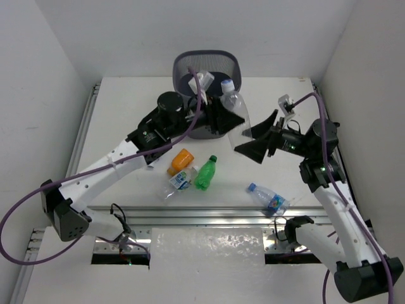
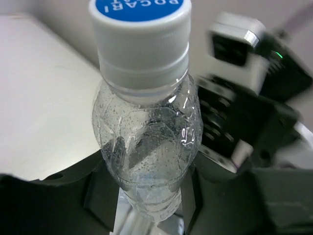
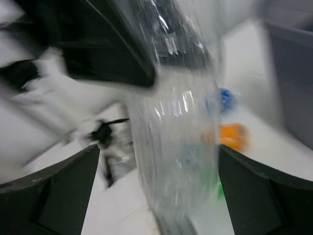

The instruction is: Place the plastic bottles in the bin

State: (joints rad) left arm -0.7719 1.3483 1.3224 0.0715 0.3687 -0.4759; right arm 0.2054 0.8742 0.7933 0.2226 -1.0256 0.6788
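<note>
My left gripper (image 1: 221,116) is shut on a clear bottle (image 1: 235,106) with a white and blue cap, held upright just right of the bin (image 1: 190,63), a dark grey mesh wastebasket. In the left wrist view the bottle (image 2: 146,147) stands between the dark fingers (image 2: 49,200). My right gripper (image 1: 253,137) is open, its jaws wide apart on either side of this bottle (image 3: 176,147) without touching it; that view is blurred. On the table lie an orange bottle (image 1: 181,160), a green bottle (image 1: 205,173) and two clear bottles with blue labels (image 1: 174,185) (image 1: 269,200).
The bin stands toward the back of the table. White walls close in on the left and right. A metal rail (image 1: 209,218) runs along the near edge between the arm bases.
</note>
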